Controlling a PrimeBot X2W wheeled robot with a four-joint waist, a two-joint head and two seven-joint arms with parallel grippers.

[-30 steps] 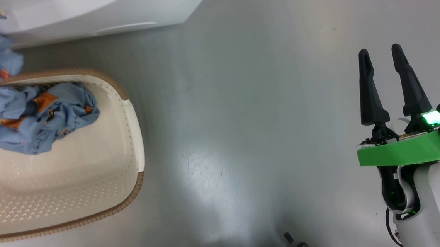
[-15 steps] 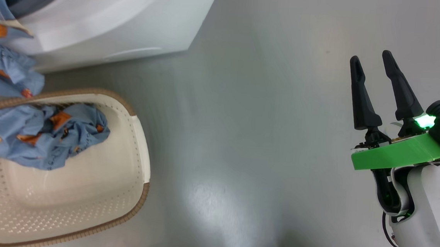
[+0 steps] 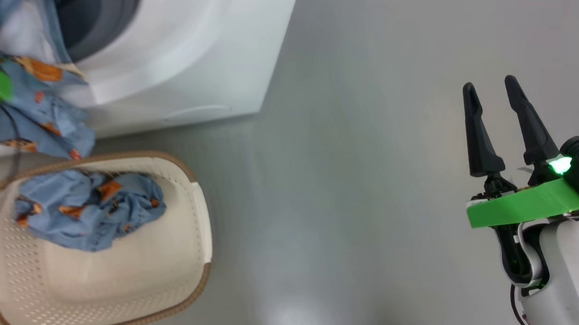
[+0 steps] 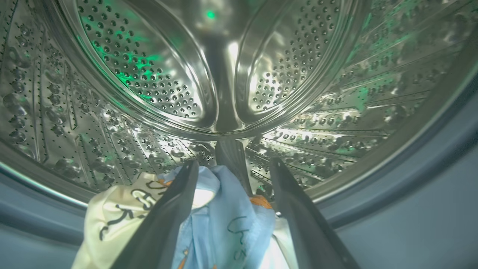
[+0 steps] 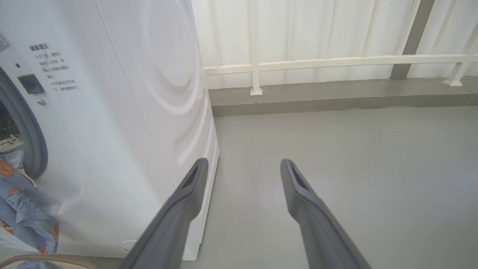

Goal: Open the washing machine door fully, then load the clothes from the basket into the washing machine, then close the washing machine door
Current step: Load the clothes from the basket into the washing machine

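One of the clothes (image 3: 38, 109) is draped over the lower lip of the washing machine (image 3: 200, 49). Its upper part is laid inside the mouth, and its lower end hangs just above the near rim of the basket (image 3: 197, 237). In the left wrist view this garment (image 4: 224, 224) is seen lying across the grey gasket (image 4: 410, 168) at the front edge of the steel drum (image 4: 149, 74), whose hollow behind is bare. The left gripper (image 4: 234, 164) is held at the mouth with its fingers spread wide. The cloth lies loose between and under them and is not pinched. A second garment (image 3: 87, 209) is heaped at the basket's end nearest the machine, with bare perforated bottom around it.

A broad stretch of grey floor (image 3: 344, 186) is left free to the right of machine and basket. The right gripper (image 3: 489, 82) hangs over it, well apart from both, with its jaws spread and nothing between them. In the right wrist view a white railing (image 5: 336, 59) bounds the floor beyond the machine's side.

Compared with a second ago, the head view has been swung, so that the machine's mouth and more of the draped garment are taken in. The heap in the basket is unchanged, and the right gripper has been raised.
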